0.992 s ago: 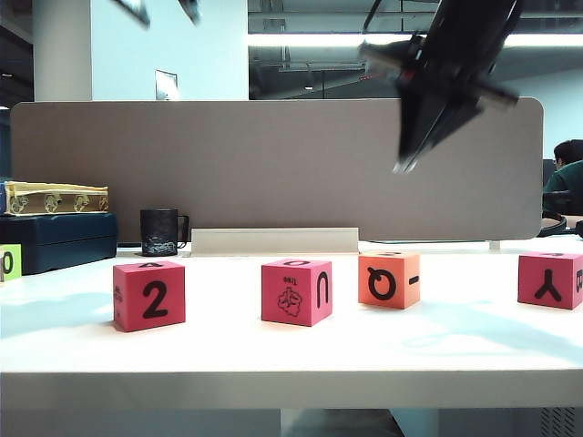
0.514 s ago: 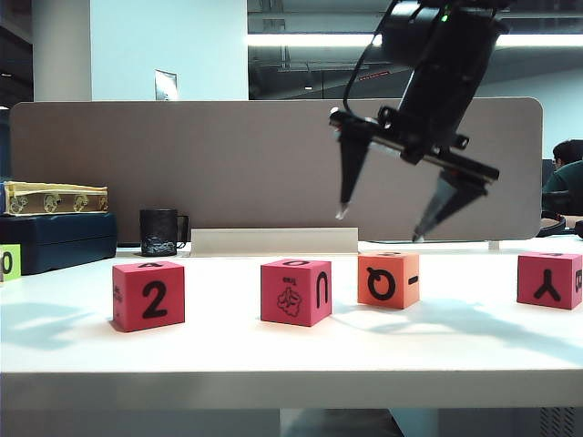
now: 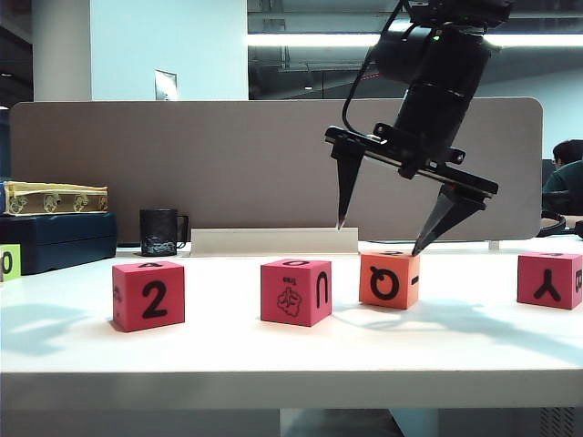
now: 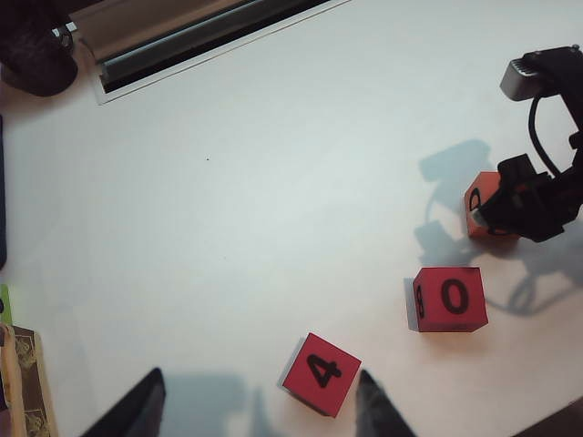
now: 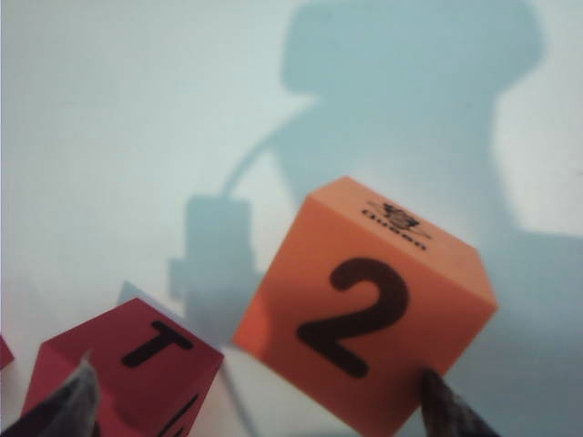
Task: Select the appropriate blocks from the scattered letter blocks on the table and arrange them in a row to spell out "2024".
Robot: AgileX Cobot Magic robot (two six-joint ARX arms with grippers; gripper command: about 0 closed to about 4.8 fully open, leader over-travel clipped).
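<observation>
Exterior view: right gripper (image 3: 377,238) spread over orange block (image 3: 389,279); black mug (image 3: 161,232) behind.

The blocks (image 3: 148,295) look like matt foam with printed black marks. The table (image 3: 291,350) is smooth white laminate, faintly sheeny. The divider (image 3: 228,164) looks like matt cloth. The mug (image 3: 160,232) is glossy and dark.

Exterior camera sits low at the table (image 3: 273,364) front edge, facing the divider (image 3: 182,164). Left wrist camera looks down from high; right wrist camera looks down from close. All three catch the orange block (image 3: 389,279) (image 4: 483,205) (image 5: 364,309).
</observation>
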